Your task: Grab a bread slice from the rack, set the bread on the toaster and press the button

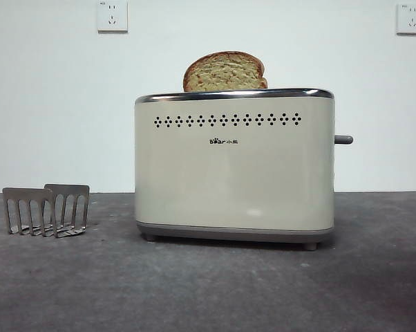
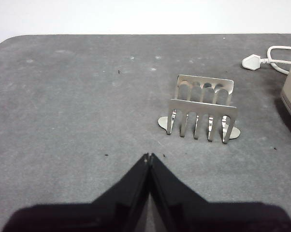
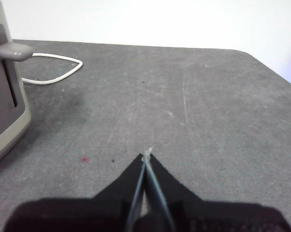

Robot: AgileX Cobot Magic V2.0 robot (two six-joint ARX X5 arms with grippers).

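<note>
The slice of bread (image 1: 225, 72) stands upright in the top of the cream toaster (image 1: 234, 166), its domed brown top showing above the chrome rim. The grey button (image 1: 343, 140) sticks out from the toaster's right end, high up; the right wrist view shows this button (image 3: 12, 51) at the top of its slot on the toaster (image 3: 4, 111). The metal rack (image 1: 48, 209) stands bare on the table left of the toaster. My left gripper (image 2: 149, 156) is shut, short of the rack (image 2: 202, 114). My right gripper (image 3: 147, 153) is shut, off to the side of the toaster's button end. Neither arm shows in the front view.
A white power cord (image 3: 56, 72) loops over the table behind the toaster, and its plug (image 2: 253, 62) lies past the rack. Two white wall sockets (image 1: 112, 16) sit high on the back wall. The dark grey table (image 1: 208, 290) ends in a rounded corner at the far right.
</note>
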